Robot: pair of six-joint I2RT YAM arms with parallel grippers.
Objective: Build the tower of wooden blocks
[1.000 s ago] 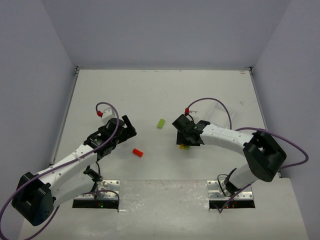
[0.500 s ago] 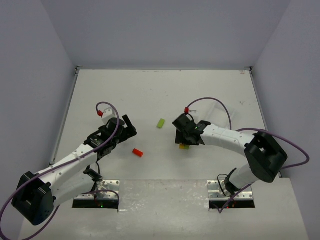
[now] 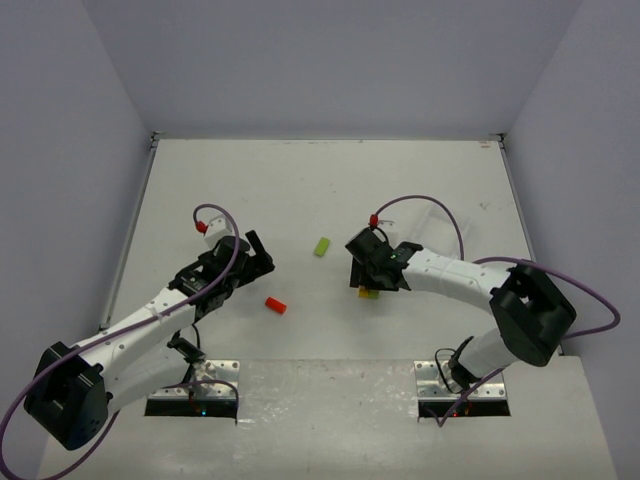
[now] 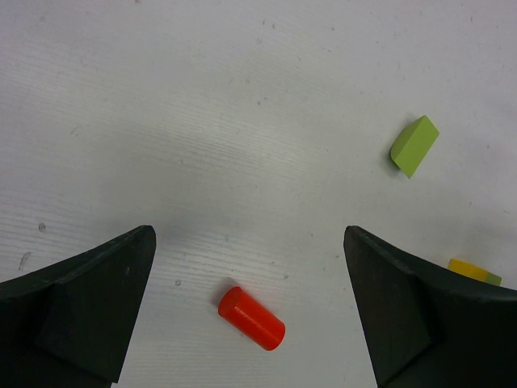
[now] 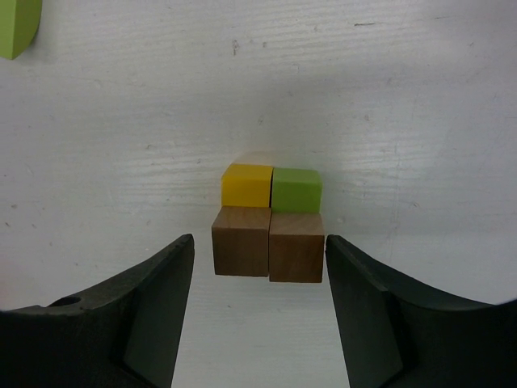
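Though low, tower point(image 5: 271, 234) yellow, green, tan.

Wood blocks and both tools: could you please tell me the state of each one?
Red-orange cylinder: lying on its side, loose.
Lime green block: loose, lying alone.
Cube cluster: yellow, green, two tan, packed together, unheld.
Left tool: open, empty.
Right tool: open, astride the cube cluster, not touching.

Inside right claw point(image 5: 258, 259): yellow block point(image 5: 247, 185), lime green block point(image 5: 296, 190), two brown blocks point(image 5: 241, 241). Inside left claw point(image 4: 249, 242): nothing; beyond, red-orange cylinder point(image 4: 251, 318), lime green wedge point(image 4: 414, 145). Claws black, table point(image 4: 242, 81) white.
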